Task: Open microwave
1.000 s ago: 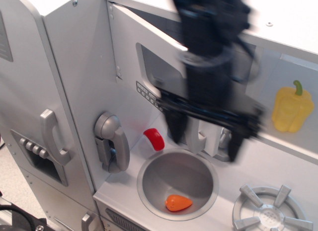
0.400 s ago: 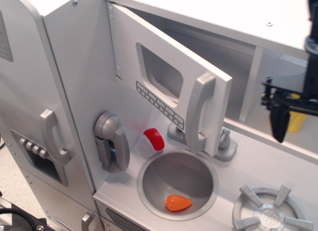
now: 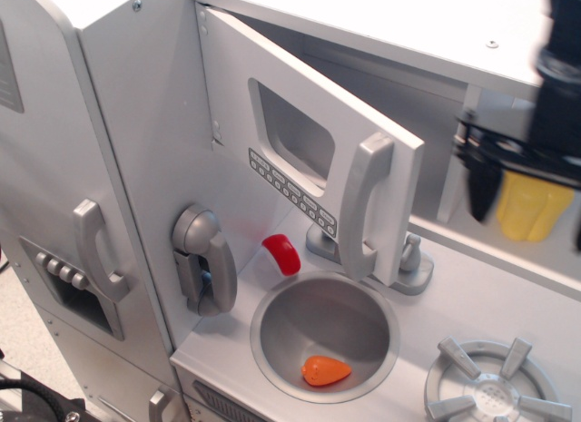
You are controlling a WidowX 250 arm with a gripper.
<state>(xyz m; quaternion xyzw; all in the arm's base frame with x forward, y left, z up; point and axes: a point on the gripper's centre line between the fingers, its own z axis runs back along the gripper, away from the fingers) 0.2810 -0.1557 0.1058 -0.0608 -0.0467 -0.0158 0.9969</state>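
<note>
The microwave door (image 3: pixel 300 141) is swung out from the grey cabinet, hinged at its left. It has a clear rounded window, a row of small buttons and a long silver handle (image 3: pixel 361 207) on its free right edge. The compartment behind it shows. My black gripper (image 3: pixel 526 200) hangs blurred at the right edge, in front of the open shelf, well right of the handle and apart from it. One dark finger (image 3: pixel 482 188) points down; the other is at the frame edge. Nothing is between them.
A yellow pepper (image 3: pixel 531 204) sits on the shelf behind my gripper. The round sink (image 3: pixel 272 336) below holds an orange toy (image 3: pixel 325 370); a red knob (image 3: pixel 282 254) and a faucet (image 3: pixel 413 263) stand behind it. A burner (image 3: pixel 495 386) is at lower right, the fridge door (image 3: pixel 54 213) at left.
A second ago my gripper was in front of the door by the handle. It moved away to the right edge, and since 0.4 s ago has shifted slightly left. The door stays swung out.
</note>
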